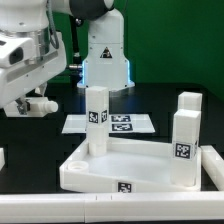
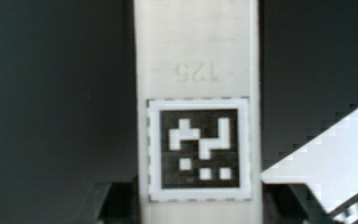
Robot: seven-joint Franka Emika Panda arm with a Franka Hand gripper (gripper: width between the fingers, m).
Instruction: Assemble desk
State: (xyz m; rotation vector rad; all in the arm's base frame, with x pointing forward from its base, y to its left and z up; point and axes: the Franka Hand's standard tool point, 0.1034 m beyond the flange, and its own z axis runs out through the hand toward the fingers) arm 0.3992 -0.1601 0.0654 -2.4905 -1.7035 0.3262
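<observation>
The leg [image 2: 194,90] is being framed between the part-open jaws of the gripper [image 2: 194,205], its long axis running out ahead of them; it is being clamped. It is not the leg being seen upright on the desk top [image 1: 90,175]. A black-and-white tag [image 2: 201,145] is being shown, the faint marks above it seeming to read 125.

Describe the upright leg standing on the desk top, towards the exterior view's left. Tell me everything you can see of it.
The leg is a smooth white square post that looks like plastic. It has a black-and-white square tag on the face towards the camera, about midway up. It stands upright at a far corner of the desk top, with its lower end inside the raised rim. Nothing else touches it.
</observation>
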